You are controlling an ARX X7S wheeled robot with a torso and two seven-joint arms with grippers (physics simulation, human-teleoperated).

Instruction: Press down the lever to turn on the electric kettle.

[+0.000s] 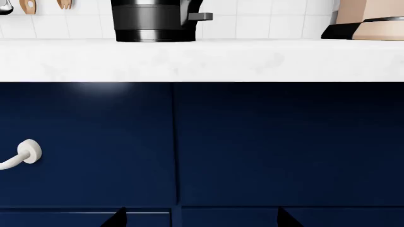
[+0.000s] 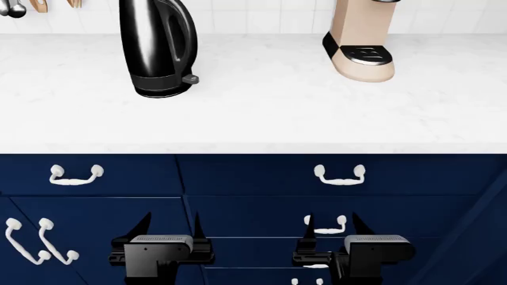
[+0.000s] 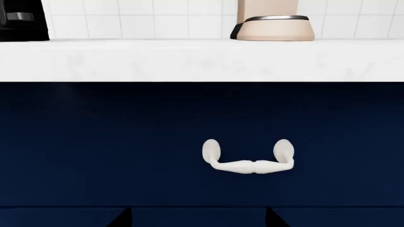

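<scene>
The glossy black electric kettle [image 2: 157, 44] stands at the back left of the white counter [image 2: 253, 113], handle to the right. Its small dark-grey lever [image 2: 190, 78] juts from the base below the handle. The left wrist view shows the kettle's lower body [image 1: 151, 21] and the lever [image 1: 200, 16]. The right wrist view shows only the kettle's edge [image 3: 22, 19]. My left gripper [image 2: 170, 228] and right gripper [image 2: 331, 228] are both open and empty, low in front of the navy drawers, well below the counter and far from the kettle.
A beige coffee machine [image 2: 360, 41] stands at the back right of the counter. Utensils [image 2: 16, 7] hang on the tiled wall at the far left. Navy drawers with white handles [image 2: 339, 176] lie below the counter's front edge.
</scene>
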